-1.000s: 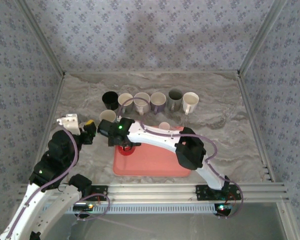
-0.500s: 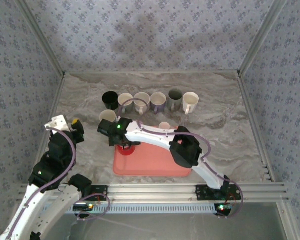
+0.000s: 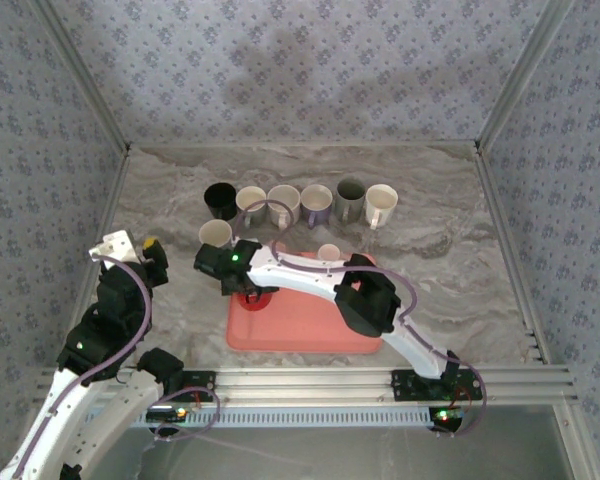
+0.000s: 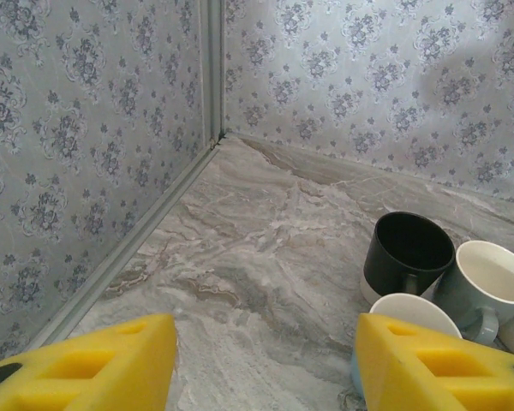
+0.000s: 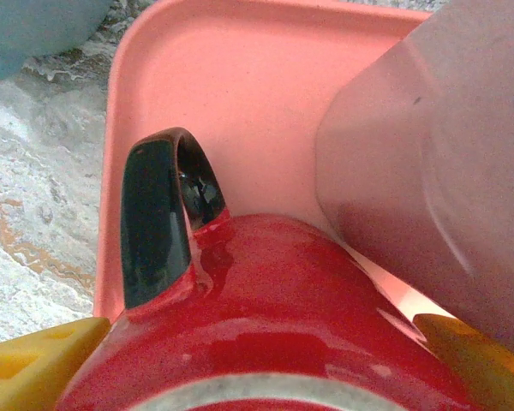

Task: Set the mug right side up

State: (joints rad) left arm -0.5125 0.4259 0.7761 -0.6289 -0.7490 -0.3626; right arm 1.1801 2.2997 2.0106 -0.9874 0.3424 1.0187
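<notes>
A red mug [image 5: 274, 317] with a black handle [image 5: 154, 223] stands upside down, pale foot ring up, in the left part of the pink tray [image 5: 265, 68]. My right gripper [image 5: 257, 368] straddles it, one yellow pad [image 5: 34, 364] at each flank with no gap showing; whether they press on it I cannot tell. From above, that gripper [image 3: 246, 288] covers most of the mug [image 3: 254, 299]. My left gripper [image 4: 265, 368] hangs open and empty over bare table at the left [image 3: 150, 252].
A pink cup [image 5: 428, 171] stands on the tray just right of the mug. A pale blue mug [image 3: 215, 234] sits off the tray's far left corner. Several upright mugs line the back, from a black one [image 3: 220, 199] to a white one [image 3: 381, 204]. Walls enclose the table.
The left arm pulled back to the left, away from the tray. The right gripper stayed over the red mug and its jaws narrowed around it.
</notes>
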